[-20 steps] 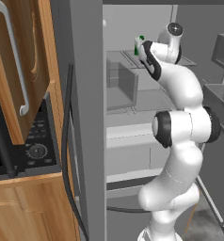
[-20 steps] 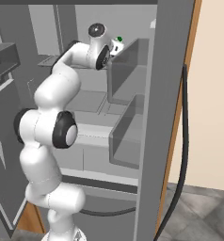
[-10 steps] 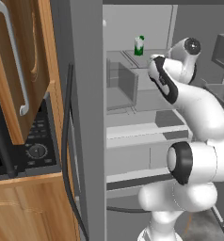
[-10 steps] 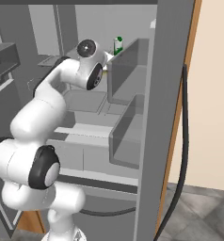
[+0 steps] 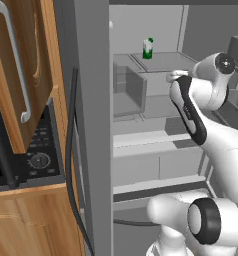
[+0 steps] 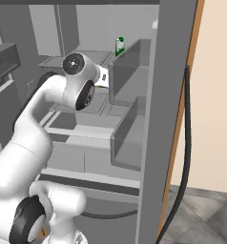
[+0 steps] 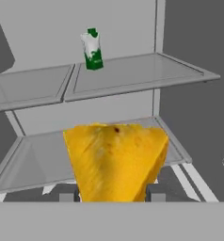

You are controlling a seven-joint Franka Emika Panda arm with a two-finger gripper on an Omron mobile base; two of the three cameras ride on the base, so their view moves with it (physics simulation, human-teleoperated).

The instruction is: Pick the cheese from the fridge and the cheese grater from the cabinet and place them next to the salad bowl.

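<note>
The cheese [image 7: 115, 160] sat wedged between the fingertips of the gripper [image 7: 109, 196], broad edge up and narrowing downward, so the hand was closed on it and carried it in front of the open fridge [image 5: 156, 150], clear of the pale shelf [image 7: 34, 155] behind. The way out lay back toward the base (away from the shelves), with a higher shelf bearing a green-and-white carton [image 7: 92, 49] well apart. The wedge's lower tip and the fingertips' contact were cut off at the frame's bottom; the base views hid the hand behind the arm.
</note>
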